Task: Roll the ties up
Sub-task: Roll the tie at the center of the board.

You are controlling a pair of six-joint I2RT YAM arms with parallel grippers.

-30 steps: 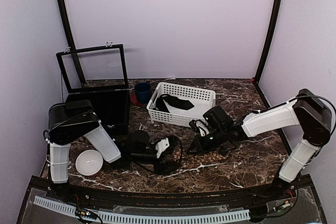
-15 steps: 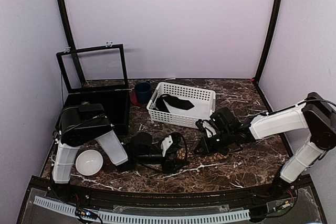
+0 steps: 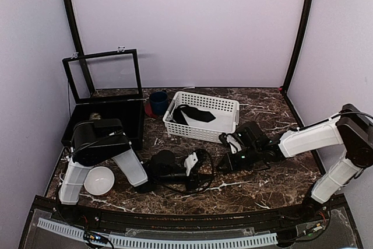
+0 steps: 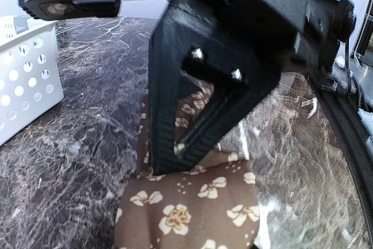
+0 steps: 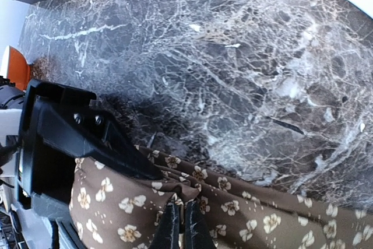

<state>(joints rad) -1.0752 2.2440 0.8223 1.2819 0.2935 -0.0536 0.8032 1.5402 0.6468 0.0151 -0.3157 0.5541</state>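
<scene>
From above, we see the left claw and the right claw both down low on the brown stone table. Their tips are near each other, just in front of the white basket. The spot between them is where a tie lies. A dark cloth lies in the basket and a blue cup stands just beside the basket. A black box with its lid up sits at the far left, and a white bowl is near the left arm. From the left wrist, we see the tie, brown with little tan flowers, lying on the table right under the camera. The right claw points down onto it. Its two fingers are pressed together with only a thin line between them, and its tip touches the cloth. The left claw's own fingers do not show here, so we cannot tell how wide it is. From the right wrist, we see the right claw's fingertips squeezed tight, with a fold of the tie bunched up between them. The rest of the tie runs off to the right along the table. One black finger of the left claw lies against the tie on the left side. We see only that one finger, so its grip is not clear to us.
</scene>
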